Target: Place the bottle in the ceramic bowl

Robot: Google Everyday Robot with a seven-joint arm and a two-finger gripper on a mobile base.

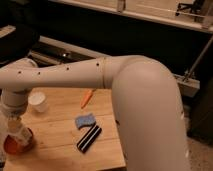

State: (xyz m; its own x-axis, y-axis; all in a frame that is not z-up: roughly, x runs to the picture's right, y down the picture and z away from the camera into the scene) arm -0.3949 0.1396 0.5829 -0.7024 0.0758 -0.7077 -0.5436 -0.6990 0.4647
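Note:
The orange-red ceramic bowl (11,147) sits at the near left corner of the wooden table (60,145). My gripper (15,126) hangs from the long white arm right above the bowl and is opening to let go of the small clear bottle (22,135). The bottle is tilted, with its lower end down inside the bowl's rim. The wrist and gripper hide part of the bottle and the bowl's far side.
A white cup (39,101) stands just behind the bowl. An orange carrot-like piece (87,97), a blue sponge (85,120) and a black-and-white striped object (89,138) lie mid-table. The arm's bulky elbow (145,110) fills the right side.

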